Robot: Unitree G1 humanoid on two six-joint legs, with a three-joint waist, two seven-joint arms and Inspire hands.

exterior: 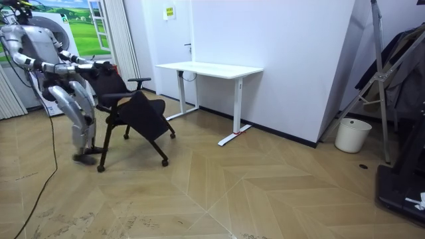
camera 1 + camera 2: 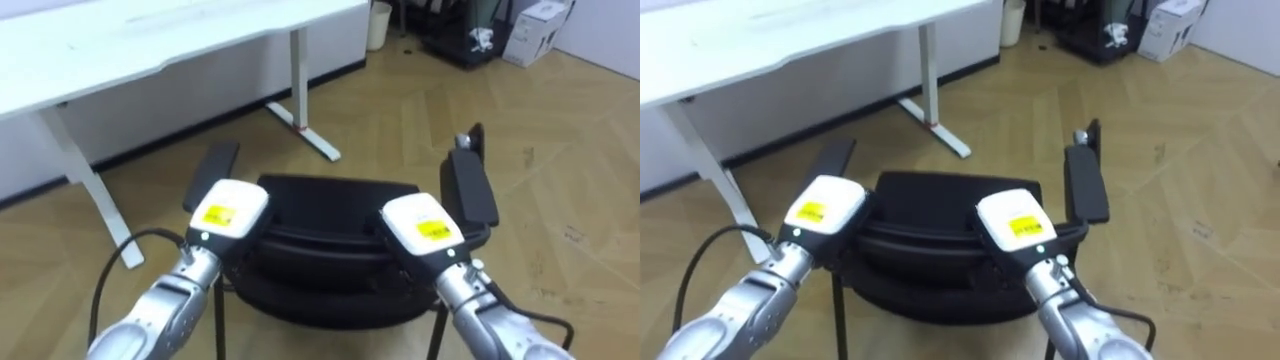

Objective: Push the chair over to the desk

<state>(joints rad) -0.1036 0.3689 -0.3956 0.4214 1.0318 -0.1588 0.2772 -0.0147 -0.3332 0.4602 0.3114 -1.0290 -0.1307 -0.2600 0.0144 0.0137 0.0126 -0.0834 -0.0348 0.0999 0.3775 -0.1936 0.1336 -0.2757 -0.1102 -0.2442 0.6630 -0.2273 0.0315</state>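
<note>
Stands at the room view's left on the wooden floor (image 1: 265, 192), directly behind a black office chair (image 2: 335, 200), arms stretched forward to it. Sets the left hand (image 2: 225, 210) at the top edge of the backrest toward its left end, and the right hand (image 2: 425, 225) at the same edge toward its right end, white hand backs uppermost, backrest spanning the gap between them. Cannot tell whether either hand lies flat or grips the edge: hidden beyond the hand backs, on the far side of the backrest. Looks down past the left armrest (image 2: 213, 165) and the right armrest (image 2: 468, 185), just outside the two hands, toward a white desk (image 2: 150, 50) near the chair's front. Shows the chair apart from the desk in the room view.
</note>
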